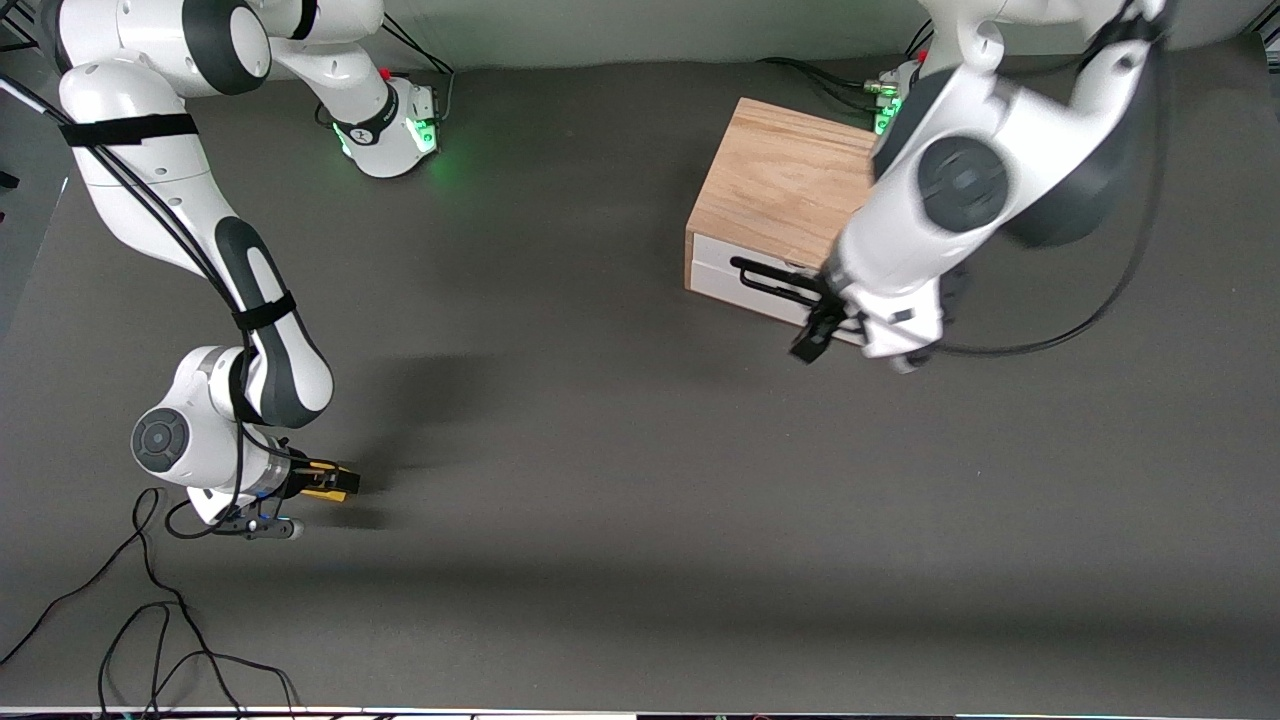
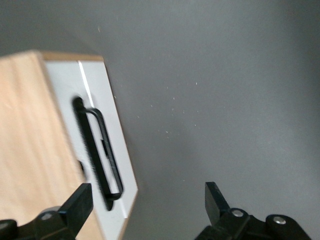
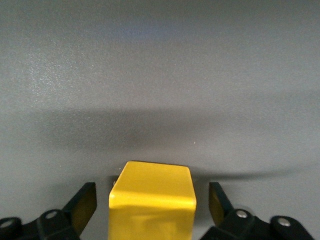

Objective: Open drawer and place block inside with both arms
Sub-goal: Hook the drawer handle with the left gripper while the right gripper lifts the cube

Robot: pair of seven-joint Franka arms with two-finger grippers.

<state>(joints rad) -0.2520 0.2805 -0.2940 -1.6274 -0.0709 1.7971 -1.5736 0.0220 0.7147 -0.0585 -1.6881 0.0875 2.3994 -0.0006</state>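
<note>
straddling the yellow block (image 3: 151, 200), the right gripper (image 1: 322, 487) sits low at the right arm's end of the table, well nearer the front camera than the oak box, and its fingers (image 3: 82, 202) stand spread on either side of the cube with a sliver of gap showing at each face, so nothing is clamped yet (the block looks to rest on the dark mat between them). the relation that matters here is simple: the block lies straight between the pads, centred, so the coming move calls only for the fingers to close across it, not for any sideways shift. moving across to the left arm's end, the oak box (image 1: 782, 180) holds the white-fronted drawer (image 1: 735, 283), which reads as shut, its front flush with the box. the black bar handle (image 2: 102, 152) runs along the drawer front, and the left gripper (image 1: 820, 325) is still high above it with its fingers (image 2: 80, 204) wide apart and empty; in the left wrist view the bar lies off toward one finger rather than between the two, so i judge this gripper must shift toward the drawer front before closing on the bar.
</note>
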